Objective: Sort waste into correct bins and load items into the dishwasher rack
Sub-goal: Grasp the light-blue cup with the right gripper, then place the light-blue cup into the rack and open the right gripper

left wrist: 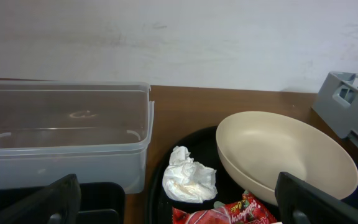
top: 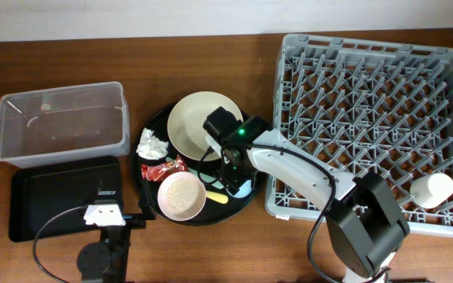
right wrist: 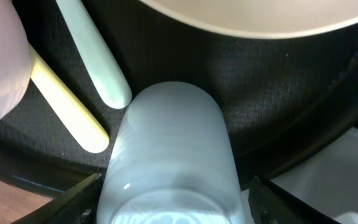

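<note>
My right gripper (right wrist: 174,200) is open round the light blue cup (right wrist: 169,155), which lies on its side at the right edge of the round black tray (top: 246,206); the cup shows in the overhead view (top: 243,188) too. The mint green spoon (right wrist: 92,59) and yellow spoon (right wrist: 67,106) lie just beyond it. The cream bowl-plate (top: 197,126), white tissue (top: 152,145), red wrapper (top: 169,167) and the small pinkish bowl (top: 163,206) holding rice-like grains (top: 182,193) sit on that tray. My left gripper (left wrist: 178,199) is open and empty, facing the tissue (left wrist: 189,177).
The clear tub (top: 61,122) stands at the far left, with the shallow black rectangular tray (top: 53,196) in front of it. The grey dishwasher rack (top: 376,118) fills the right side and holds a white cup (top: 432,189) at its front right.
</note>
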